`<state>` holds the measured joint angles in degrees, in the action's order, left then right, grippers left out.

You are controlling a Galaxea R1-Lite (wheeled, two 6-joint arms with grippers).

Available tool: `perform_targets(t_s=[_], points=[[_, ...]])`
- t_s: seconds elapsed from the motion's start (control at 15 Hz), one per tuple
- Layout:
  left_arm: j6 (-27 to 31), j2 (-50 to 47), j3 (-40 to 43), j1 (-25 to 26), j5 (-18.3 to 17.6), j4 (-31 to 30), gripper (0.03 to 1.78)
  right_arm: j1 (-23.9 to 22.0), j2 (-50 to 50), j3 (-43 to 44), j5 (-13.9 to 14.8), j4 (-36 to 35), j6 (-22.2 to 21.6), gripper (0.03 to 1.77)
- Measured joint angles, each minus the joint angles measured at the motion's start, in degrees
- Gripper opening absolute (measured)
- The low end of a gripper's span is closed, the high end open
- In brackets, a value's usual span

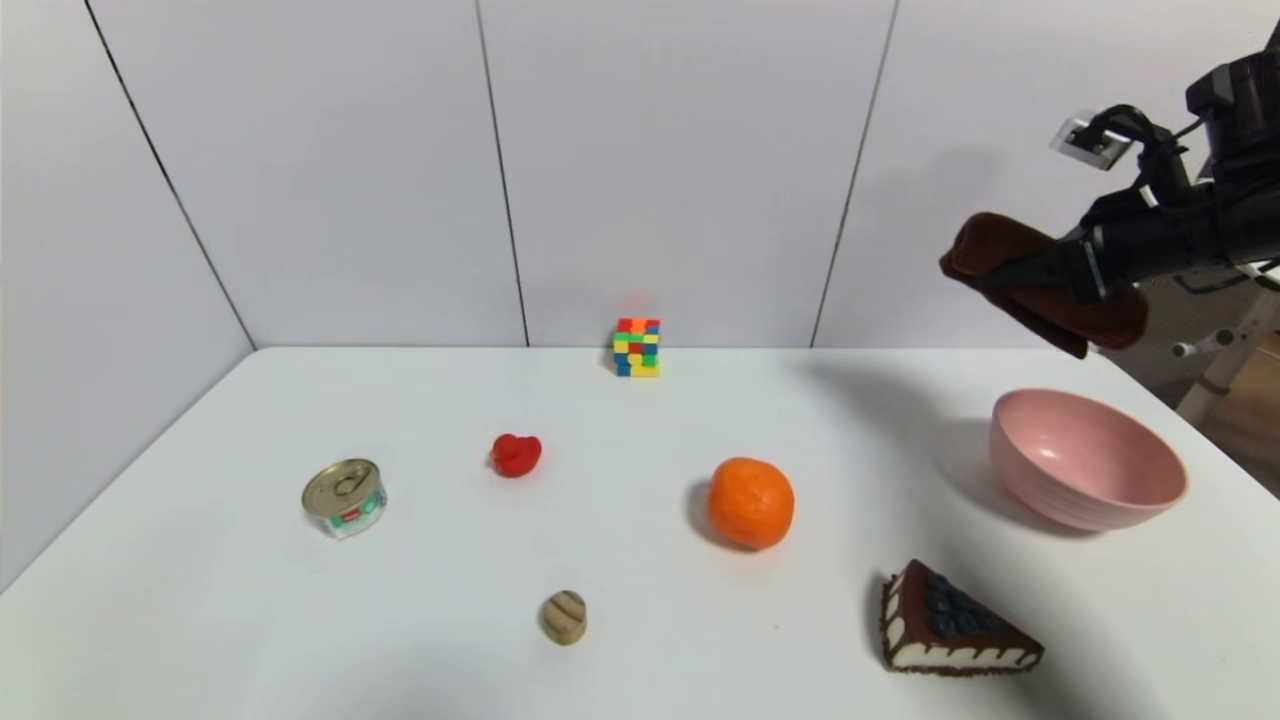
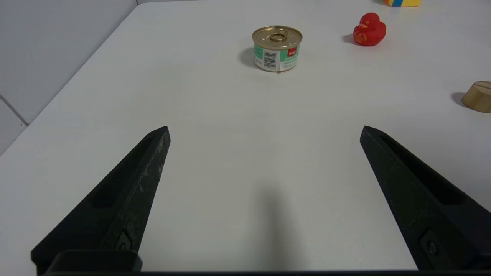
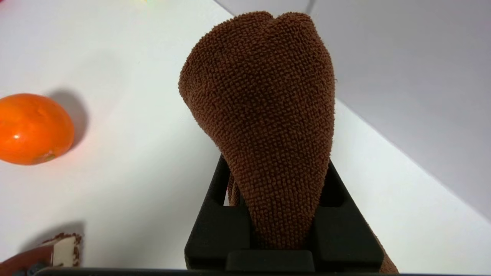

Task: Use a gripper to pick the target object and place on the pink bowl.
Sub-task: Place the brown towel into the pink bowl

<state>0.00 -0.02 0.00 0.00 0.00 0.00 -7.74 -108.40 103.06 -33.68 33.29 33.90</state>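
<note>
Gripping the rolled brown towel, your right pincer hangs in the air above the pink bowl, a little toward the back wall from it, with the towel clear of the counter and not touching the bowl. You can see in the right wrist view that both dark fingers are clamped tight on the towel's middle, and its fuzzy end bulges out beyond them. From the head view the towel lies slanted across the pincer, one end sticking out on each side.

Take the pink bowl as your landmark. It sits upright on the counter with nothing in it. The orange rests well to the bowl's left, and the cake slice with blueberries lies nearer you than the bowl, slightly to its left. Farther left of the bowl, past the orange, you find the red duck, the small tin can and the wooden disc. The colour cube stands far left of the bowl against the back wall.

Your left pincer is parked low over the counter, far to the left of the bowl, its fingers spread wide apart and holding nothing, facing the tin can.
</note>
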Motion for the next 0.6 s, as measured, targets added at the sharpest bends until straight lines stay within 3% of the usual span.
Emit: perform_targets(t_s=[0.6], points=[[0.0, 0.0, 0.0, 0.02, 0.0, 0.0, 1.78, -4.96, 3.35, -14.01, -0.3, -0.61, -0.8, 0.36]])
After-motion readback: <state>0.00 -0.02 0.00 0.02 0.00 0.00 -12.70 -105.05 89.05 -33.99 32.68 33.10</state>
